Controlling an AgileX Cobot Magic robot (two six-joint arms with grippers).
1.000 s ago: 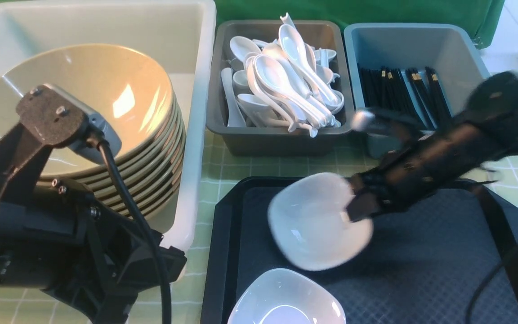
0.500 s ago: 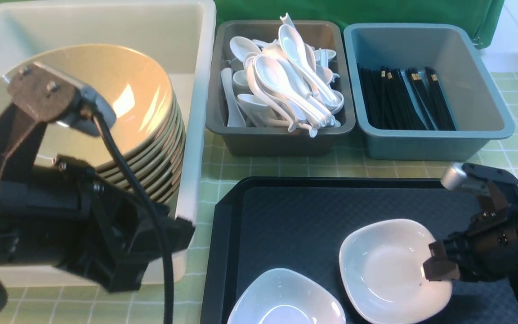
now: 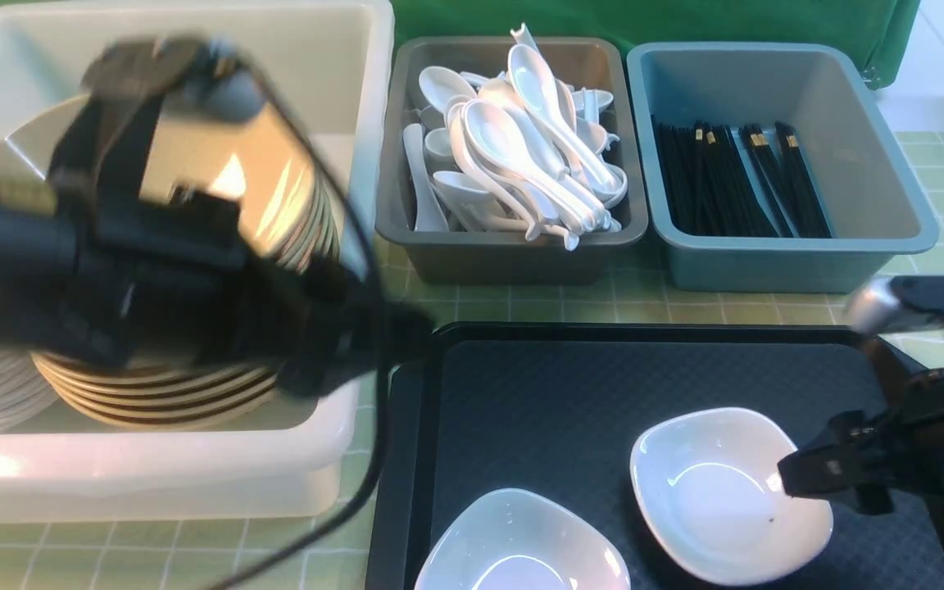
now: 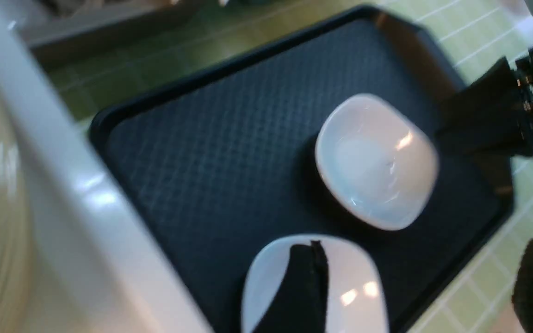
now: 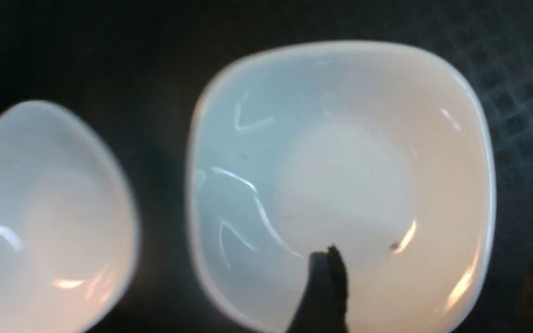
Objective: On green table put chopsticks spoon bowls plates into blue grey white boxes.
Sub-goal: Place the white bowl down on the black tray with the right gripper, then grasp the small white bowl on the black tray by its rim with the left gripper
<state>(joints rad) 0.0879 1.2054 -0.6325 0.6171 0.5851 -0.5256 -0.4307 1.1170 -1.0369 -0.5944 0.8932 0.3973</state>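
Two white square bowls sit on the black tray (image 3: 570, 369): one at the right (image 3: 718, 492), one at the near edge (image 3: 521, 549). My right gripper (image 3: 824, 487) is open and is above the right bowl's rim. In the right wrist view (image 5: 435, 253) one finger is above that bowl (image 5: 340, 175) and the other is outside it. My left gripper (image 3: 357, 336) is blurred, open and empty, between the white box (image 3: 152, 475) and the tray's far left corner. In the left wrist view (image 4: 421, 249) it is above the near bowl (image 4: 354, 286).
The white box holds a stack of beige plates (image 3: 292, 205). The grey box (image 3: 513, 254) is full of white spoons. The blue box (image 3: 783, 254) holds black chopsticks (image 3: 734, 180). Green checked cloth (image 3: 521, 307) lies between the boxes and the tray.
My right gripper carried the bowl to the tray's right side, set it flat and opened. My left arm swung up and right from the white box toward the tray.
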